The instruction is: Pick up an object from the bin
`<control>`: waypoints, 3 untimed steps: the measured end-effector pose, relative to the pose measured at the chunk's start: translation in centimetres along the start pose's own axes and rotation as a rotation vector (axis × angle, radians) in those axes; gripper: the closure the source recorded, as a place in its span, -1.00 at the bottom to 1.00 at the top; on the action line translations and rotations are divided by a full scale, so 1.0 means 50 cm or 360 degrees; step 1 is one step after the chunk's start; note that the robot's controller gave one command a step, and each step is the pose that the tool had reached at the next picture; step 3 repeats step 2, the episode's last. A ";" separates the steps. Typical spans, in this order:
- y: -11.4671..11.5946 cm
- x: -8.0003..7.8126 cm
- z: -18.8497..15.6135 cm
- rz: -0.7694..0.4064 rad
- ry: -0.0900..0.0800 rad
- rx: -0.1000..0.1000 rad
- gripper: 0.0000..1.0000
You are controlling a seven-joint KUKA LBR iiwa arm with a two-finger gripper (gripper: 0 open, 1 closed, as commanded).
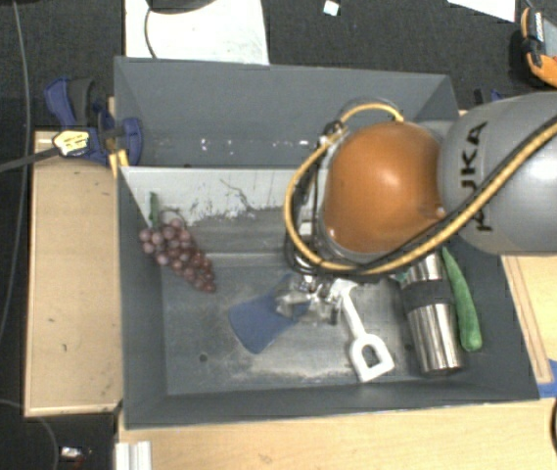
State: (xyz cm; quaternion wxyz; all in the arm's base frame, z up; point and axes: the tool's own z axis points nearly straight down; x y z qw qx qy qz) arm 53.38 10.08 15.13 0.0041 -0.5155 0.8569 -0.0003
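1. Dark carpet lies round a grey metal bin (258,116) with sloping walls; its floor is scuffed, and the arm reaches in from 3 o'clock.
2. The tool (313,302) hangs below the arm's rounded orange cover (381,189), low over the bin's floor a little toward 5 o'clock from the middle; I cannot tell whether it is released or clenched, nor whether it touches anything.
3. Nearest to it is a blue flat piece (255,323), wedge-shaped and matt, lying at 8 o'clock; the end of it toward 2 o'clock runs under the tool.
4. Handling, as a judgement: the blue flat piece looks light, thin and perhaps pliable; lying flush on the floor, it offers little to pinch from above; the narrow end under the tool seems the best hold, and a thin edge may slip or fold.
5. Just beside the tool at 5 o'clock lies a white plastic scoop-like handle with a looped end (366,349); it looks stiff and light, with a slim shank that is easy to take across.
6. Other contents:
   - at 4 o'clock, a shiny steel cylinder with a black band (433,333), likely smooth and slippery;
   - touching it on its 3 o'clock side, a long green pod-shaped thing (466,306);
   - well apart at 9 o'clock, a bunch of purple plastic grapes (175,251) by the wall.
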 end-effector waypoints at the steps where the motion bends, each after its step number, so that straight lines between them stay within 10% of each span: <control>1: -0.004 -0.003 -0.063 0.0005 -0.0010 0.0013 1.00; 3: -0.004 -0.003 -0.073 0.0013 -0.0013 0.0012 1.00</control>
